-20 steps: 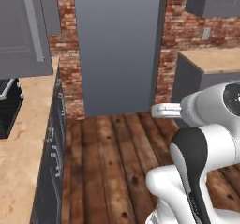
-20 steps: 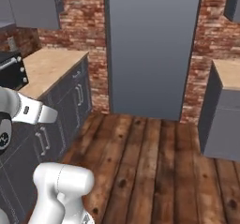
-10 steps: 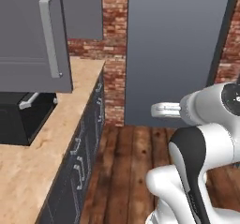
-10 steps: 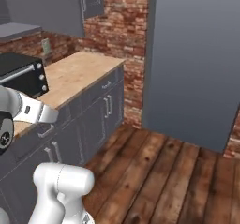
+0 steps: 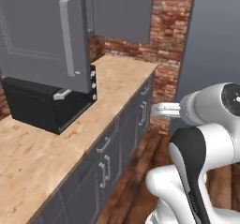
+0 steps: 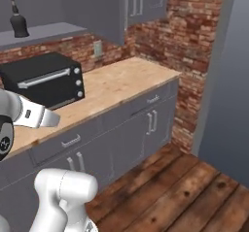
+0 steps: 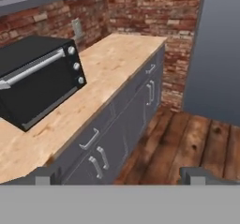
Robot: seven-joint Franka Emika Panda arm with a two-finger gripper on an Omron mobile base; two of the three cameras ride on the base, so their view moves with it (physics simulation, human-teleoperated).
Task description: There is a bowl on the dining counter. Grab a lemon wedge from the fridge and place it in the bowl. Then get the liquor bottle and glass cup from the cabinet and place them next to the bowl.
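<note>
No legible text, labels, brands or numbers found: the toaster oven (image 6: 44, 80) front and its knobs (image 7: 75, 66) carry no readable markings, nor does the dark bottle (image 6: 18, 23) on the cabinet (image 5: 42, 31) shelf

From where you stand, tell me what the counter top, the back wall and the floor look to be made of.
Counter top: light tan with fine grain streaks and a matte look, probably wood.
Back wall: red-brown brick with pale mortar lines, rough and unpainted.
Floor: dark reddish wood planks, with visible grain, knots and seams between the boards, and a slightly worn look.
</note>
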